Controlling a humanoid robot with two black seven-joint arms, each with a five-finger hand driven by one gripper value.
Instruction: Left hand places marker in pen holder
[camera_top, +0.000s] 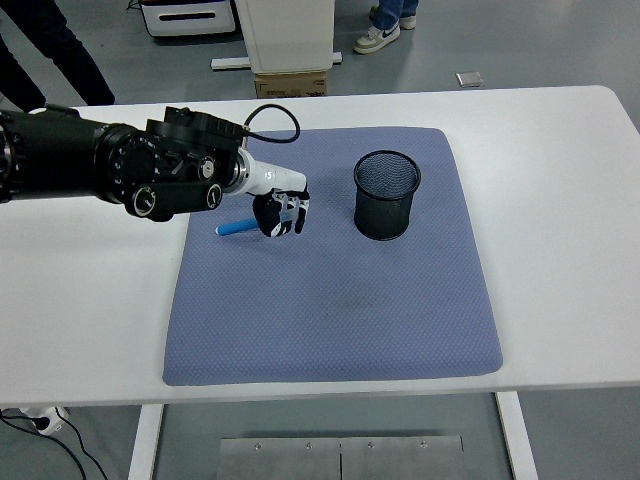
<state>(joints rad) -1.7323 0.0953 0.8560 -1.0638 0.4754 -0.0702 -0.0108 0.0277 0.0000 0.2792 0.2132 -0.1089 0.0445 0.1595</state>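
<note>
Marker (236, 228) lies nearly level, tip pointing left, gripped by left hand (279, 213) fingers.

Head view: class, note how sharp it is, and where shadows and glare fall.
Head view: sharp across the table; the left hand and marker are crisp, no motion blur. The pen holder casts only a faint shadow on the mat. Lighting is even, with no strong glare.

We log: mat (330, 320) on table (560, 230) | pen holder (386, 195) upright on mat, back right part | left hand (279, 214) left of pen holder, apart from it | marker (236, 227) in left hand, sticking out on the side away from pen holder
</note>
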